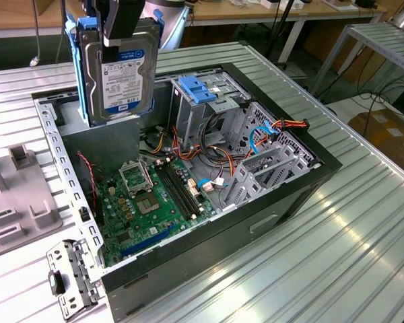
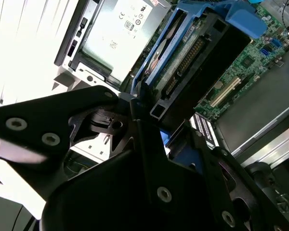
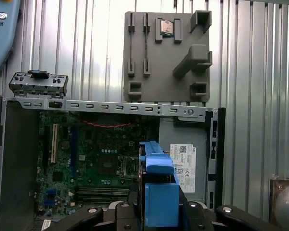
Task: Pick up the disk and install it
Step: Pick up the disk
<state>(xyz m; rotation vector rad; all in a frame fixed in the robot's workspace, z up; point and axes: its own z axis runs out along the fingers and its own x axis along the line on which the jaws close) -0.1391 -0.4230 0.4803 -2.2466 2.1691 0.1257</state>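
The disk point(image 1: 118, 70), a silver hard drive with a white and blue label and blue side rails, hangs upright in the air over the back left corner of the open computer case point(image 1: 289, 195) in the exterior view. My gripper point(image 1: 123, 30) is shut on its upper end from above. In the second wrist view the disk point(image 2: 180, 55) shows edge-on between the black fingers point(image 2: 135, 113). In the first wrist view its blue rail point(image 3: 160, 192) sits between the gripper's links, above the motherboard point(image 3: 86, 159).
Inside the case are a drive cage with a bare blue bracket point(image 1: 197, 89), loose coloured cables point(image 1: 209, 158) and a grey power-supply box point(image 3: 185, 161). A grey fixture plate point(image 3: 168, 48) and a loose metal bracket point(image 1: 67, 276) lie on the ribbed table beside the case.
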